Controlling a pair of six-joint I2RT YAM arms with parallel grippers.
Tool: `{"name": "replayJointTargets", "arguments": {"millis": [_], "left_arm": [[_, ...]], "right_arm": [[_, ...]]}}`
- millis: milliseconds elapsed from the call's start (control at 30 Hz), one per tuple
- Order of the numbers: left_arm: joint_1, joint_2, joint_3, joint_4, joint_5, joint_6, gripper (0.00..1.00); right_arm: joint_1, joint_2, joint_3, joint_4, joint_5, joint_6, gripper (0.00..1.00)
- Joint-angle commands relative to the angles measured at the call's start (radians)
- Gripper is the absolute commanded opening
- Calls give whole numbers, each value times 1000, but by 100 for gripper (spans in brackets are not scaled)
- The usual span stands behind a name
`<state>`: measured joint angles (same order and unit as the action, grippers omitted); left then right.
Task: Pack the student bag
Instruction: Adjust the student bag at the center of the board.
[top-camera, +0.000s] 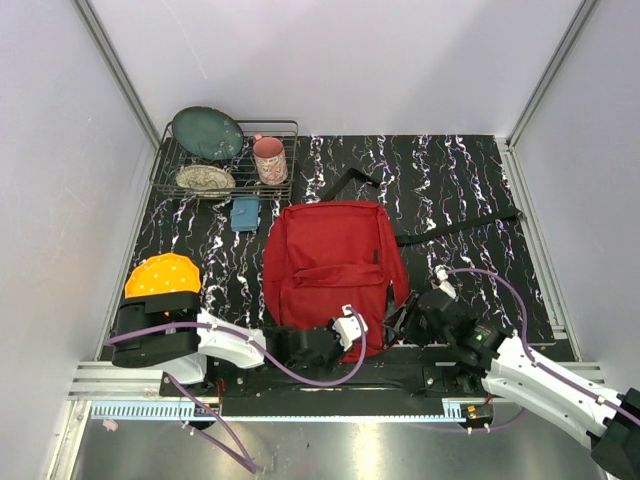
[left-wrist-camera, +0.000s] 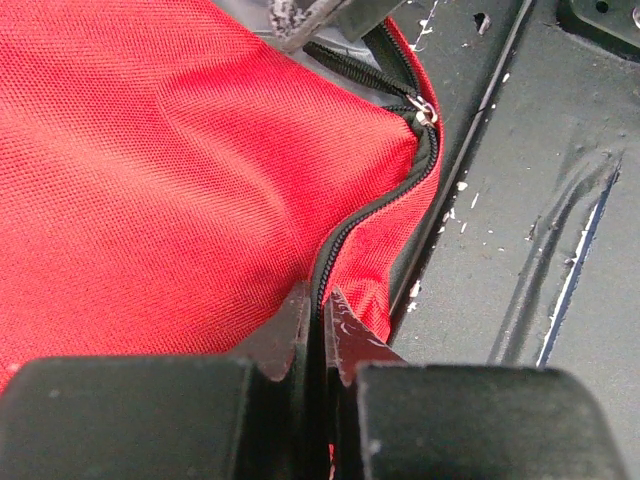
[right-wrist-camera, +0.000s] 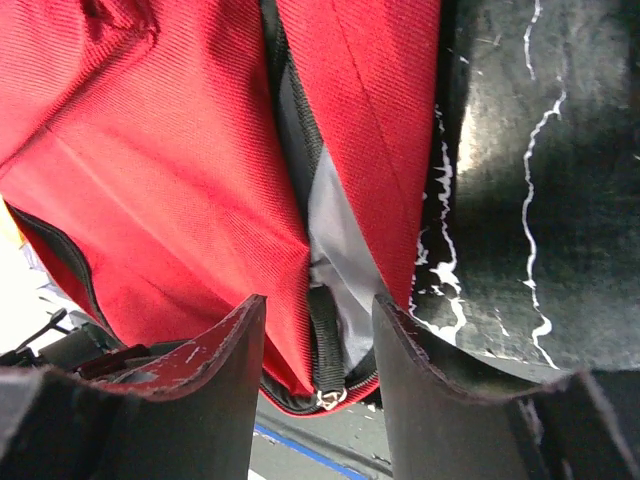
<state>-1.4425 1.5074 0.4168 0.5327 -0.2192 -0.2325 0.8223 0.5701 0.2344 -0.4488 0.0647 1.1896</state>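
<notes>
The student bag (top-camera: 335, 265) is a large red backpack lying flat in the middle of the mat. My left gripper (top-camera: 366, 338) is at its near edge; in the left wrist view it (left-wrist-camera: 322, 305) is shut on the bag's (left-wrist-camera: 180, 170) black zipper seam, with a metal zipper pull (left-wrist-camera: 425, 112) further along. My right gripper (top-camera: 408, 312) is at the bag's near right corner. In the right wrist view it (right-wrist-camera: 318, 330) is open, its fingers either side of a slit in the bag (right-wrist-camera: 170, 170) showing grey lining (right-wrist-camera: 335, 230) and a zipper pull (right-wrist-camera: 330, 398).
A wire dish rack (top-camera: 285, 128) at the back left holds a green plate (top-camera: 207, 132), a pink mug (top-camera: 269, 160) and a bowl (top-camera: 205, 179). A blue object (top-camera: 245, 213) lies in front of it. An orange plate (top-camera: 162, 275) sits left. Black straps (top-camera: 455, 228) trail right.
</notes>
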Motion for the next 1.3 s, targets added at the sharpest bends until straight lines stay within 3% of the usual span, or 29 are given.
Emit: {"name": "replayJointTargets", "arguments": {"millis": [0, 367, 467, 767, 867, 933, 1267], "left_arm": [[-15, 24, -30, -5, 7, -44, 0], [-15, 27, -23, 9, 7, -50, 0], [-16, 24, -24, 15, 6, -53, 0], [-16, 10, -38, 24, -6, -59, 0], [-15, 10, -39, 24, -9, -60, 0], [-16, 8, -39, 23, -12, -62, 0], [-15, -1, -58, 19, -46, -80, 0]], "right_arm": [[-2, -41, 42, -102, 17, -35, 52], [-3, -3, -26, 58, -52, 2, 38], [-2, 36, -24, 76, -48, -8, 30], [-3, 125, -44, 157, -62, 2, 26], [-3, 125, -33, 127, -48, -5, 9], [-3, 105, -27, 98, -39, -5, 1], [-3, -194, 5, -48, 93, -5, 0]]}}
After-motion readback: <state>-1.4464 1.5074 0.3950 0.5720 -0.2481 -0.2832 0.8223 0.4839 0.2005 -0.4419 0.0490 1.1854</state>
